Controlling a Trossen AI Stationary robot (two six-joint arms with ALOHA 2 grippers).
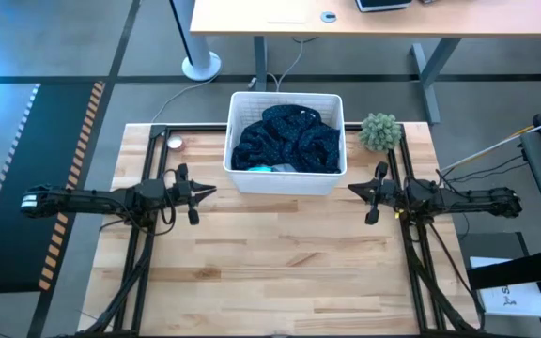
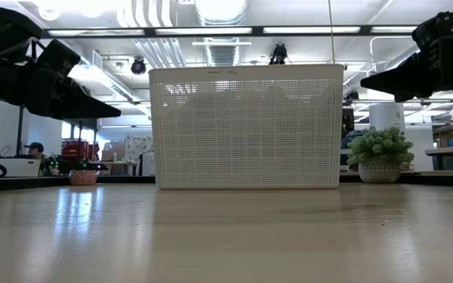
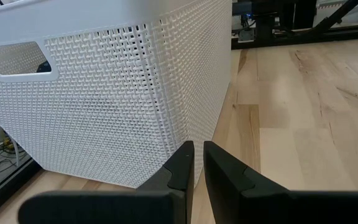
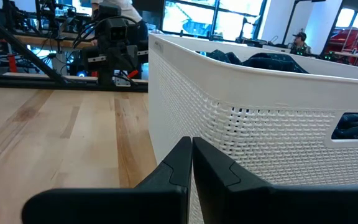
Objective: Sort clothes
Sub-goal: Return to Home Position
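The white basket (image 1: pixel 285 174) stands at the rear centre of the tabletop (image 1: pixel 280 272), with a small green plant (image 1: pixel 380 130) just beside its right rear corner. The clothes (image 1: pixel 287 139), navy dotted fabric uppermost with teal showing at the front, lie heaped inside it. The left gripper (image 1: pixel 205 192) and right gripper (image 1: pixel 357 189) hover level at the basket's front corners, jaws together and holding nothing.

Clothes (image 1: pixel 287 139) in basket (image 1: pixel 239 178), table's (image 1: pixel 280 272) far middle; plant (image 1: pixel 379 130) right of basket; grippers flanking.
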